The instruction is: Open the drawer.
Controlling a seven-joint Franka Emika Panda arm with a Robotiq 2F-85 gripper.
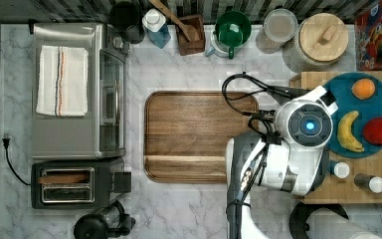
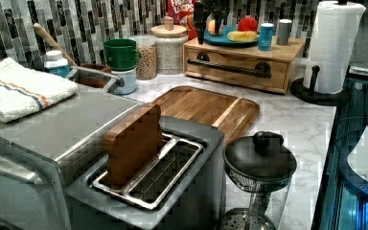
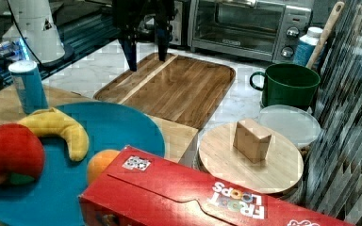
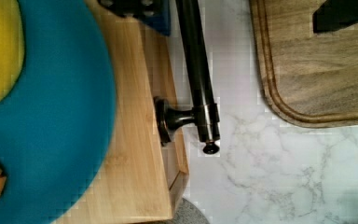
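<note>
The open black gripper [image 3: 146,49] hangs above the shallow bamboo drawer [image 2: 235,67]; a brown rounded wooden tray [image 1: 194,135] lies near the top view's middle on the marble bench [image 1: 179,209].

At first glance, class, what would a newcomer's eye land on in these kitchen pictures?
Probably the blue plate of bright fruit, a banana, an orange and a red apple, sitting on top of the pale wooden drawer box at the top view's right. Next, the white robot arm reaching over that box, with the big brown wooden tray lying mid-counter beside it. The drawer's long black handle stands out in the wrist view.
</note>
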